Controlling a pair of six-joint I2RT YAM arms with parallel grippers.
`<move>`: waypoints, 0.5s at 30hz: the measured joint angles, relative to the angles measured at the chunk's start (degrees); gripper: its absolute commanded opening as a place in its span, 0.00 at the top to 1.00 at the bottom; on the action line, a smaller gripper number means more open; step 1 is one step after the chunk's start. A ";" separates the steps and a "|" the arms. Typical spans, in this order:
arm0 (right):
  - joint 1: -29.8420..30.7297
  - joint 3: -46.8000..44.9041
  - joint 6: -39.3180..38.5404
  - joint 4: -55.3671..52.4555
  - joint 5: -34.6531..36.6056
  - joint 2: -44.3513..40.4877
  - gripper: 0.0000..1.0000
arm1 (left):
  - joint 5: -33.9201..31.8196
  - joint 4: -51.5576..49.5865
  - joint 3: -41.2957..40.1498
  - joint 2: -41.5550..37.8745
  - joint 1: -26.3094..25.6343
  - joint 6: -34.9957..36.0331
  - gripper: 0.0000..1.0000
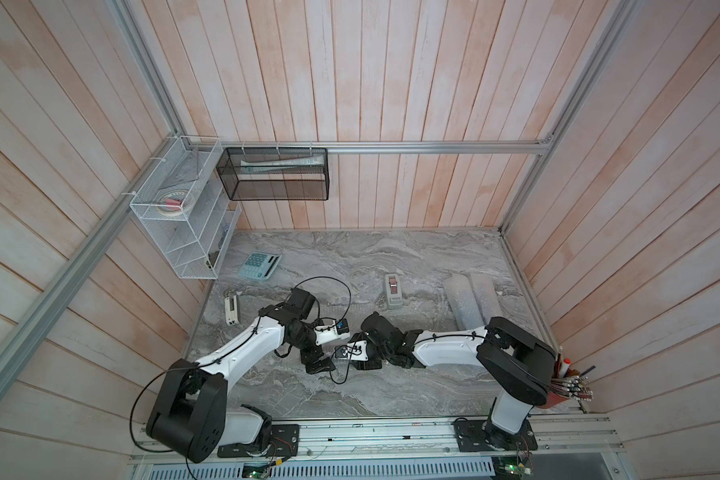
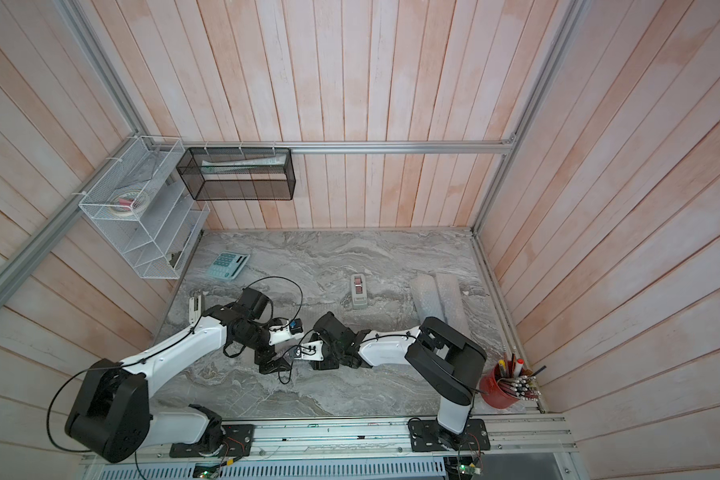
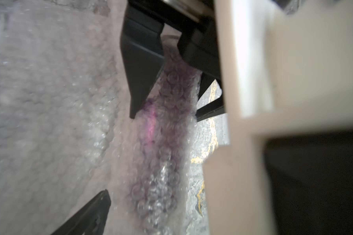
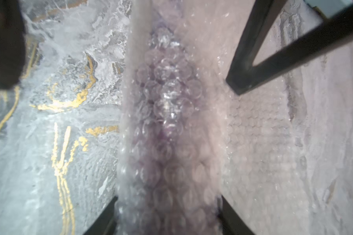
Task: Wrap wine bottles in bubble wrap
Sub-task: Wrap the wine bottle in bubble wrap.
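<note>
At the middle of the bench (image 1: pixel 391 386), under the two wrists, lies a wine bottle (image 3: pixel 151 126) swathed in bubble wrap (image 4: pixel 253 132). All I get of it is a long purple smear behind rows of round clear bubbles, with one pink glint along its flank. The wrap curls over it into a fat roll, and the loose part of the sheet lies flat on the marble beside it. The right gripper (image 4: pixel 167 211) straddles the roll, its fingers (image 4: pixel 104 219) pressed against either side of the plastic, clenched on it. The left gripper (image 1: pixel 320 365) stands released: one finger (image 3: pixel 90 215) sits off the roll over the flat sheet. Cap, label and both ends of the bottle are lost, blurred by the wrap or cut off at the frame edges. In both top views the arms cover the bottle. A blurred pale block fills much of the left wrist view and hides that gripper's other finger. Two rolled tubes (image 1: pixel 470 303) of the same wrap lie close together on the right arm's side; what they hold I cannot tell.
</note>
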 measured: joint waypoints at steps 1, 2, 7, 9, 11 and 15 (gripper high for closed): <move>-0.39 0.63 1.01 -1.16 -1.40 0.22 0.44 | -1.20 0.09 -0.46 -2.08 0.00 -1.01 0.00; -0.83 1.25 2.08 -2.14 -2.80 0.42 0.44 | -2.60 0.17 -1.01 -4.20 0.07 -2.21 0.00; -3.41 4.57 7.67 -7.13 -11.34 2.27 0.45 | -10.03 1.95 -4.07 -11.17 2.14 -10.19 0.00; -4.24 6.71 9.75 -9.53 -14.86 3.65 0.45 | -10.88 2.05 -4.11 -11.78 3.43 -12.26 0.00; -5.01 9.03 12.02 -12.33 -18.95 5.18 0.45 | -11.15 2.21 -4.11 -12.66 4.09 -13.84 0.00; -6.64 12.33 16.02 -16.87 -26.58 8.02 0.43 | -11.08 2.14 -4.13 -15.04 4.13 -14.67 0.00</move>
